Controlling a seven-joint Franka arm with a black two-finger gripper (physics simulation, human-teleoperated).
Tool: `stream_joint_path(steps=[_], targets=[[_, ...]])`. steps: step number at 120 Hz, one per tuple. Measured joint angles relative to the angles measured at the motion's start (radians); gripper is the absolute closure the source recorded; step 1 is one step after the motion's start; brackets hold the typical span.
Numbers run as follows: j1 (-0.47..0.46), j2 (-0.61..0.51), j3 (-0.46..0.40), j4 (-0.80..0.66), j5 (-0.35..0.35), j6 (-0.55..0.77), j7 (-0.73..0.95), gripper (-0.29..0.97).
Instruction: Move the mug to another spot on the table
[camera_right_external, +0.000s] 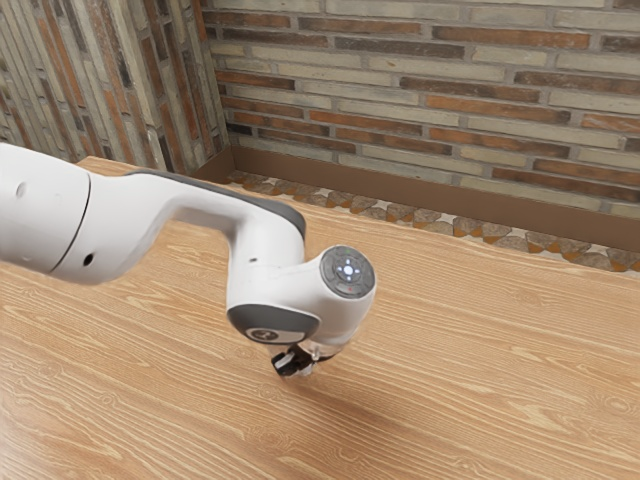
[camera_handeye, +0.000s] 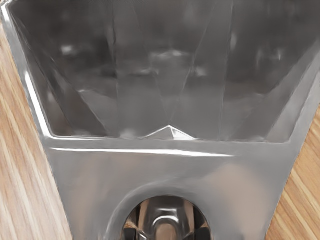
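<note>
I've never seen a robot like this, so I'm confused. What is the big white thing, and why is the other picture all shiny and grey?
The big white thing is a robot arm, seen from a camera beside it. At its end is a small black gripper, its hand, low over a wooden table by a brick wall. The other picture comes from a camera on that hand. The shiny grey shape is part of the hand itself, very close.
</note>
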Motion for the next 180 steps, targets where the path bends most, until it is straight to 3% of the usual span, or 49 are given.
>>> stream_joint_path(steps=[57, 121, 180], targets=[[0.105, 0.025, 0.004, 0.038, 0.084, -0.048, 0.001, 0.70], [0.196, -0.022, -0.004, -0.040, 0.076, -0.074, 0.002, 0.69], [0.211, 0.020, 0.005, -0.036, 0.092, 0.020, 0.001, 0.69]])
